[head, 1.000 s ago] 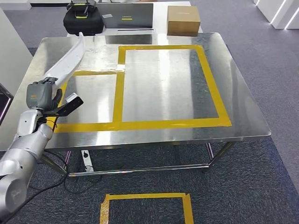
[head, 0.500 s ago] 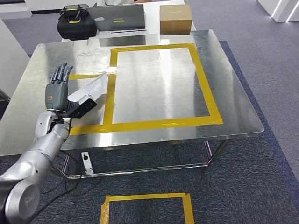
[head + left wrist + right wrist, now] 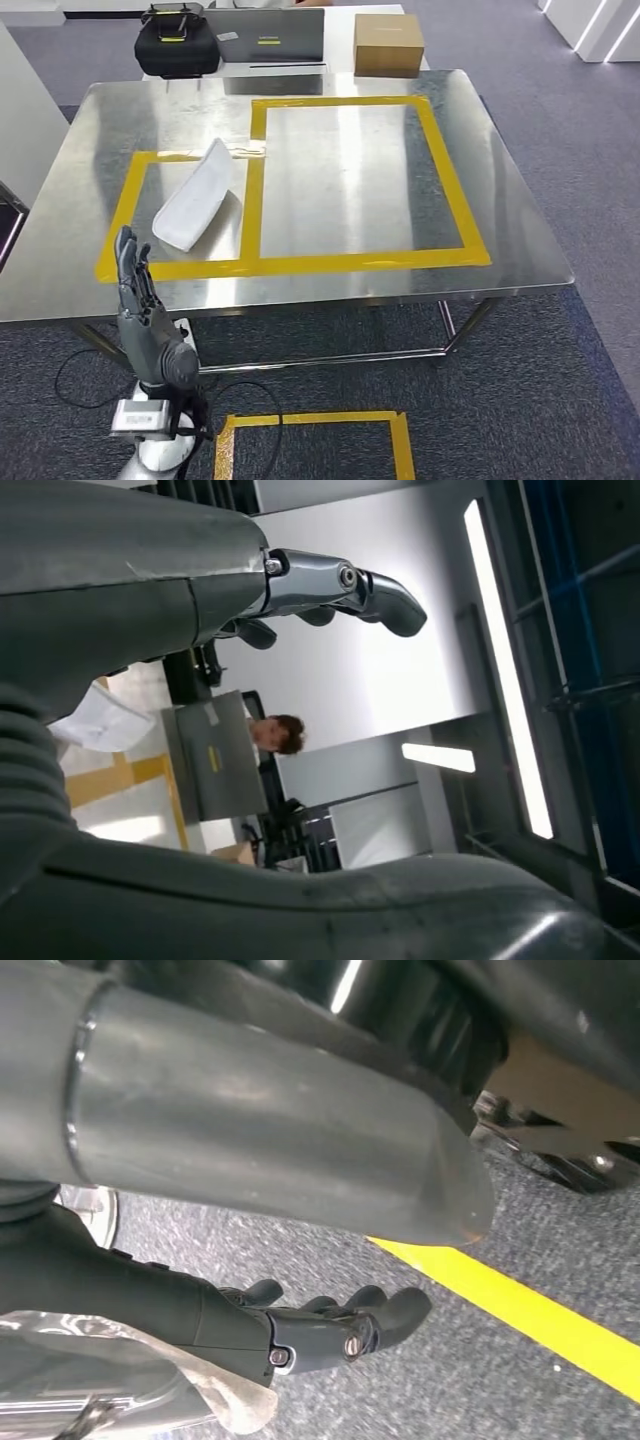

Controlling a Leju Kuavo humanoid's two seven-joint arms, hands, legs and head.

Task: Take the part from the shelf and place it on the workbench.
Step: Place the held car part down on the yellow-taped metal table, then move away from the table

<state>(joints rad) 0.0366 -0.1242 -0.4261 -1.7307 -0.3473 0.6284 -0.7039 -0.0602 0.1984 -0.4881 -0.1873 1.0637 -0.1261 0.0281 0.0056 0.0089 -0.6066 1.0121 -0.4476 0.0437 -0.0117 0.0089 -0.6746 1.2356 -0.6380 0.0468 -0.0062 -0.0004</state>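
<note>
The part (image 3: 194, 195), a long curved white piece, lies flat on the steel workbench (image 3: 521, 235) inside the smaller yellow-taped box on its left side; a corner of it shows in the left wrist view as the part (image 3: 98, 720). My left hand (image 3: 143, 305) is at the bench's front edge, fingers straight and spread, holding nothing; its fingers (image 3: 332, 585) show extended in the left wrist view. My right hand (image 3: 317, 1330) hangs over the grey carpet with fingers loosely out and nothing in it.
Behind the bench stand a black case (image 3: 177, 40), a grey laptop-like box (image 3: 273, 35) and a cardboard box (image 3: 389, 43). A yellow tape square (image 3: 313, 445) marks the carpet in front. Cables lie under the bench. A person (image 3: 279, 735) is beyond the bench.
My left hand let go of the part, which now lies on the bench, and the arm dropped back to the front edge. The camera shifted slightly.
</note>
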